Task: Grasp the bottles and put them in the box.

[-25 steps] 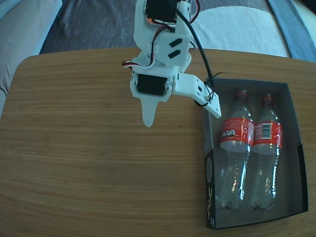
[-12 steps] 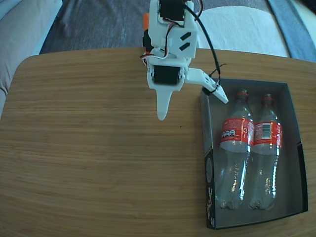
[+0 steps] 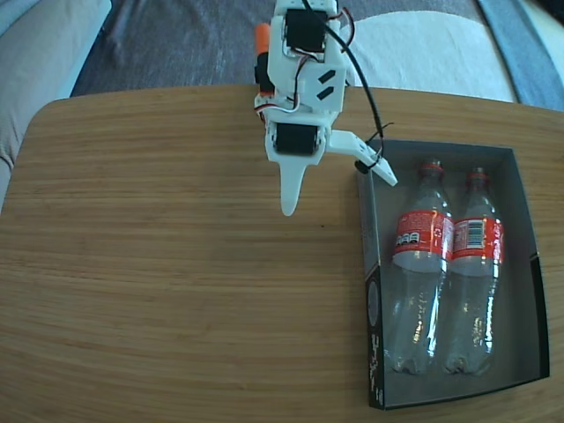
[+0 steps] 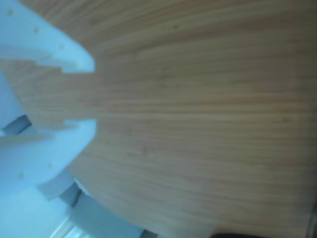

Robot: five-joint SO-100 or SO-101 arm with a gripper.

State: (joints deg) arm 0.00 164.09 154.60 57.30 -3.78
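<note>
Two clear bottles with red labels lie side by side in the box [image 3: 523, 264], necks pointing to the far side: the left bottle [image 3: 422, 264] and the right bottle [image 3: 476, 264]. In the fixed view my white gripper [image 3: 339, 194] hangs open above the table, just left of the box's far left corner. One fingertip [image 3: 289, 208] points down at the bare wood; the wrist camera's mount reaches over the box's corner. It holds nothing. The wrist view shows the gripper [image 4: 94, 96] open over bare wood, with neither bottles nor box in sight.
The wooden table [image 3: 176, 291] spreads wide to the left of the box. Behind its far edge lie a grey cushion [image 3: 44, 44] and a white one [image 3: 423, 53]. The box sits close to the table's right and near edges.
The arm has swung right and drawn back toward the table's far edge since a second ago. Its jaws stay open, slightly narrower. Both bottles lie still in the box.
</note>
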